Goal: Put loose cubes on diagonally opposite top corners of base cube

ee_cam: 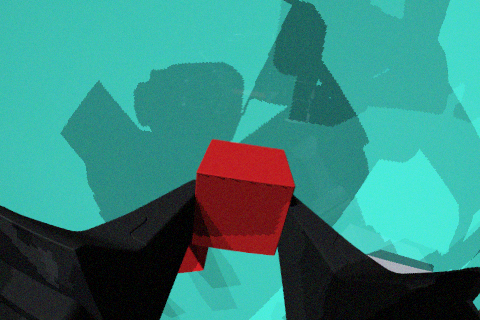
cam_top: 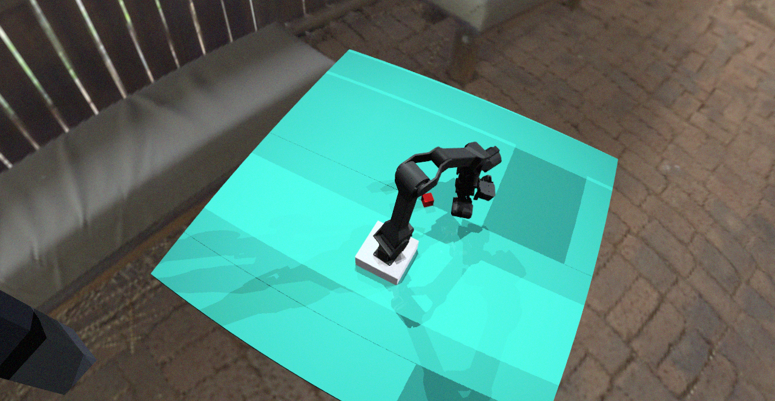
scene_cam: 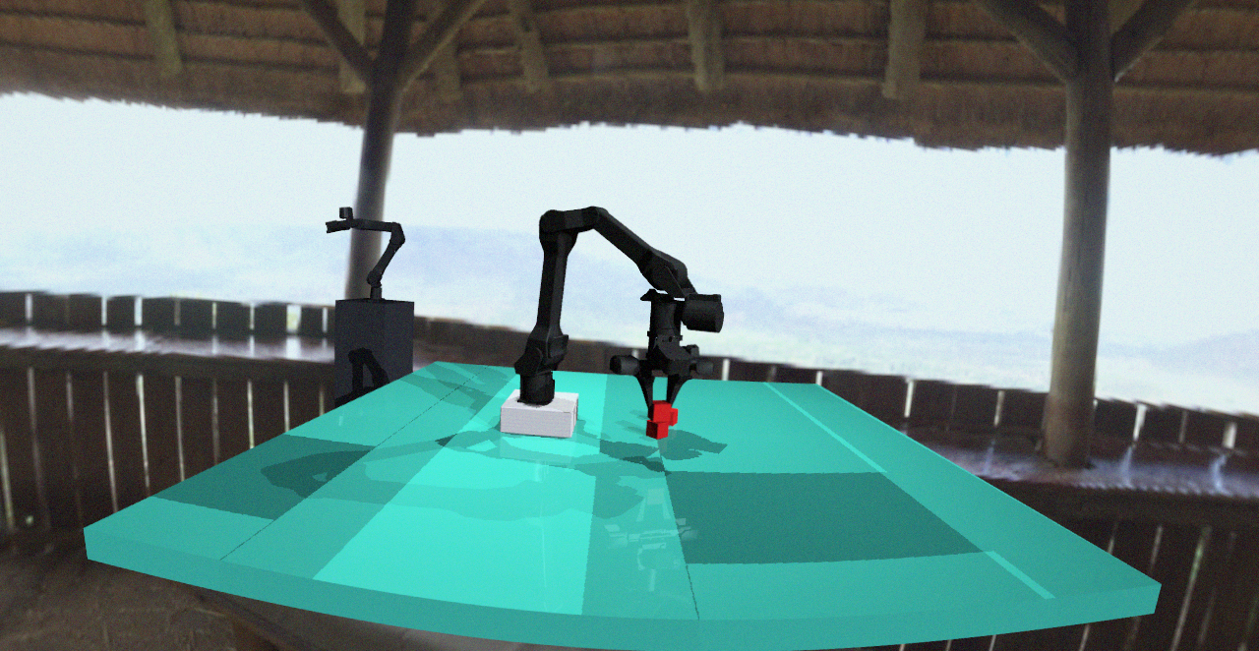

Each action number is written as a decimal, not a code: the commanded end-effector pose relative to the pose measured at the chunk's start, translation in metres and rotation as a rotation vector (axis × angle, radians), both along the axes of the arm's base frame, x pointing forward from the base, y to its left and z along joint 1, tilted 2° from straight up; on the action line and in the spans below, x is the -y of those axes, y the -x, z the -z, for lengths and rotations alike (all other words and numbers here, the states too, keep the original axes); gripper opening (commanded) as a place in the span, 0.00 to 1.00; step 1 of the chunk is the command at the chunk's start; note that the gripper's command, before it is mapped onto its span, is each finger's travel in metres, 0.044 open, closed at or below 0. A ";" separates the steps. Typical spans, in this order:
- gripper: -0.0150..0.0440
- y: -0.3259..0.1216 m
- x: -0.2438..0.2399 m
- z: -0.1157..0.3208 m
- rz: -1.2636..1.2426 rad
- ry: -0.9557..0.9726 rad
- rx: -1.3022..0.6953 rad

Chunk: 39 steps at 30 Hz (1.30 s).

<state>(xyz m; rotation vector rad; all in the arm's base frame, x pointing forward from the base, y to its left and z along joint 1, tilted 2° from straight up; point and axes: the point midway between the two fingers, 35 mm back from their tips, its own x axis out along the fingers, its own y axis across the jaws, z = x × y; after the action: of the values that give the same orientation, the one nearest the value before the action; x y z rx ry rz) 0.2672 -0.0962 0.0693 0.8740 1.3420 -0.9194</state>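
Note:
My gripper (scene_cam: 662, 409) (ee_cam: 241, 196) is shut on a red cube (scene_cam: 661, 412) (ee_cam: 240, 210), one finger on each side, and holds it above the table. The top view hides this cube behind the gripper. A second red cube (cam_top: 427, 199) (scene_cam: 656, 430) stands on the table, just below the held cube in the exterior view. A third red cube (scene_cam: 672, 416) shows partly behind the held one; the arm hides it in the top view. A corner of a red cube (ee_cam: 192, 261) shows past the left finger in the wrist view. The cubes look alike, so I cannot tell which is the base.
The turquoise table (cam_top: 303, 122) (scene_cam: 493, 594) carries patches of light and shadow. My arm stands on a white block (cam_top: 373, 260) (scene_cam: 537, 421), whose edge also shows at the lower right of the wrist view (ee_cam: 402, 264). Another arm stands on a dark pedestal (scene_cam: 374, 334) beyond the table.

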 end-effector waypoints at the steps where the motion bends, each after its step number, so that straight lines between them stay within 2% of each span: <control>1: 0.43 0.001 0.000 -0.015 0.004 0.004 0.004; 14: 0.43 0.004 -0.005 -0.042 -0.010 0.004 0.003; 39: 0.43 -0.028 -0.070 -0.026 -0.521 0.007 -0.004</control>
<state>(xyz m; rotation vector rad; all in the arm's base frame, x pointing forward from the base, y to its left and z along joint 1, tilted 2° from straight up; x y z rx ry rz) 0.2915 -0.0353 0.0981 0.5289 1.4601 -0.5704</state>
